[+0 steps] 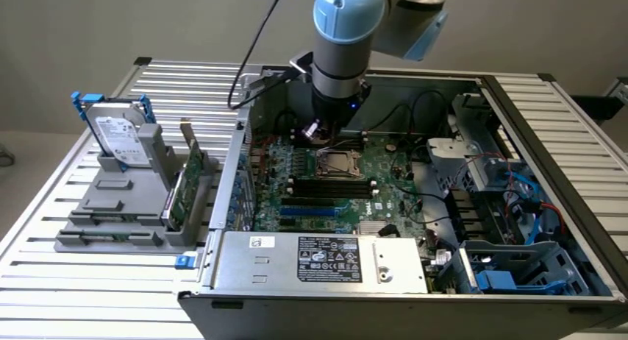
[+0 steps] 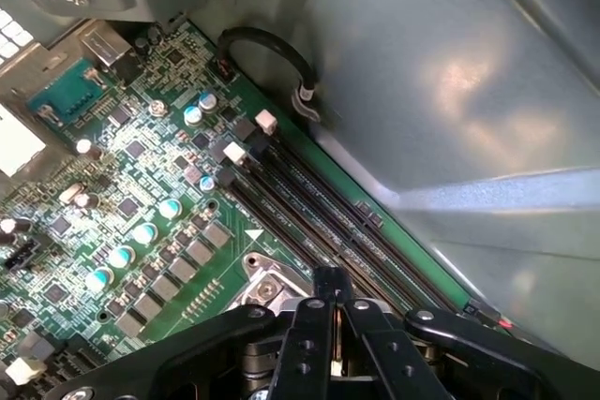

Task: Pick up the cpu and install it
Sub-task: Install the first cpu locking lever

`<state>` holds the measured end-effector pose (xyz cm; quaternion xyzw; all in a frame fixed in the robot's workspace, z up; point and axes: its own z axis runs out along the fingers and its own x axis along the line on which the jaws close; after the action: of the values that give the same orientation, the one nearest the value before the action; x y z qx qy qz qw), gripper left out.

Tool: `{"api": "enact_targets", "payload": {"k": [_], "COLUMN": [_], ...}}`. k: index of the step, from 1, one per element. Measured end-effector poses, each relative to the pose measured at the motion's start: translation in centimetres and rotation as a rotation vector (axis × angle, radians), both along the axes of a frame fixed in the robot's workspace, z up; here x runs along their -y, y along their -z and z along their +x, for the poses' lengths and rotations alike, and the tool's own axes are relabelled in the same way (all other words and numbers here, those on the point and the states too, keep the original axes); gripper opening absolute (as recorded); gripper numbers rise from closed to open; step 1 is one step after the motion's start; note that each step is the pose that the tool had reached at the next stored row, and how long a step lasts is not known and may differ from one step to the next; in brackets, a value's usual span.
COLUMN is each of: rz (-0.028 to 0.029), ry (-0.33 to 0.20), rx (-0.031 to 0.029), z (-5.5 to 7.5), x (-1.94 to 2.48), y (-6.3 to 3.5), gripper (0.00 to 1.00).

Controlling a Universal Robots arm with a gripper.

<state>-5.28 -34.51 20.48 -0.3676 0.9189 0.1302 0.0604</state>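
My gripper hangs inside the open computer case, just above the motherboard and a little behind the square metal-framed socket, whose centre is filled by the cpu's grey metal lid. A small pale, shiny piece at the gripper's tip is part of the gripper itself. In the wrist view the black fingers are shut together with nothing between them. The socket's metal frame lies right under the gripper, beside the long black memory slots.
The case walls enclose the board, with cables and drive bays at the exterior view's right. A power supply sits at the front. Outside the case, a silver hard drive with a blue bracket stands in a grey holder on the slatted table.
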Motion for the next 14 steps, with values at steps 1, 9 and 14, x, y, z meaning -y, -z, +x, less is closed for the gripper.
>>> {"api": "enact_targets", "payload": {"k": [1,9,14], "rz": [0.0014,0.0151,0.0245], "ry": [0.000,0.000,0.000], "rx": [0.0000,0.0000,0.0000], "z": [0.10,0.69,0.84], "x": [0.00,0.02,0.16], "y": [0.00,0.01,0.02], "gripper": [0.11,0.11,0.11]}}
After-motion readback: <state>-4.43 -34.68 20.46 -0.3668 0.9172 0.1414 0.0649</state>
